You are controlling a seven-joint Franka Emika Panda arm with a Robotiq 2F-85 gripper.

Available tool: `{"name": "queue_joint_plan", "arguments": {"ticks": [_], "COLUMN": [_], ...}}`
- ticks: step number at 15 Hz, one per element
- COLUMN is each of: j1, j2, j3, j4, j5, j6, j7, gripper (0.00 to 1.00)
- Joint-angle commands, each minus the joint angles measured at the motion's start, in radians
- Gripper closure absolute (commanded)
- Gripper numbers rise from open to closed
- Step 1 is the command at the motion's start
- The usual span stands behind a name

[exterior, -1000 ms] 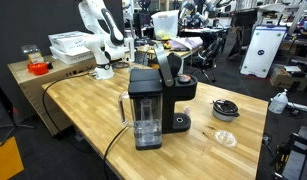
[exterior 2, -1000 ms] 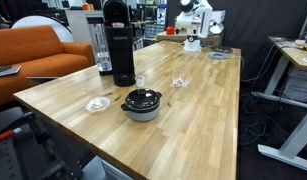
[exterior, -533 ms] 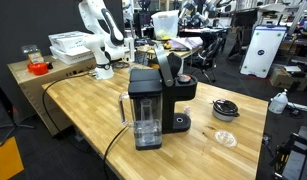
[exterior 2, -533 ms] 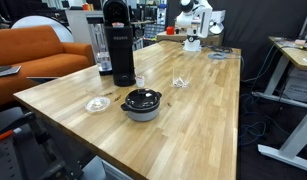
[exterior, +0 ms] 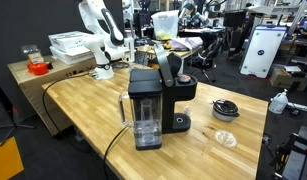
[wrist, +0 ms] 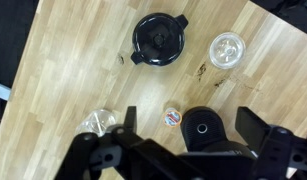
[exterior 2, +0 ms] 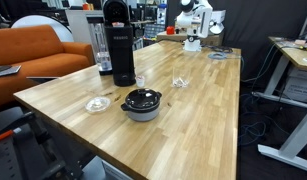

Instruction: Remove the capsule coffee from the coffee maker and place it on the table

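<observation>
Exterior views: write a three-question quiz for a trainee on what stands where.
1. True or false: the pot touches the coffee maker.
2. Pick one. The coffee maker stands on: A) the floor; B) the table; C) a chair.
3. Fill in: the sofa beside the table is coloured ___.

Key: 1 false, the two stand apart in both exterior views. 2 B. 3 orange.
</observation>
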Motion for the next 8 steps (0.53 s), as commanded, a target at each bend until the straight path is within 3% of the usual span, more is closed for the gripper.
{"name": "queue_joint_plan", "arguments": {"ticks": [1, 3, 4, 8], "j1": [-0.002, -0.001, -0.006, -0.008], "j2": [0.073, 0.115, 0.075, 0.086], "j3": [0.046, 0.067, 0.071, 0.076], "j4": [0.094, 0.147, 0.097, 0.106], "j5": [-0.03, -0.001, -0.008, -0.008], "j6": [0.015, 0.012, 0.014, 0.014], "j7": [-0.006, -0.024, 0.0, 0.002], "gripper": [0.0, 0.0, 0.0, 0.0]}}
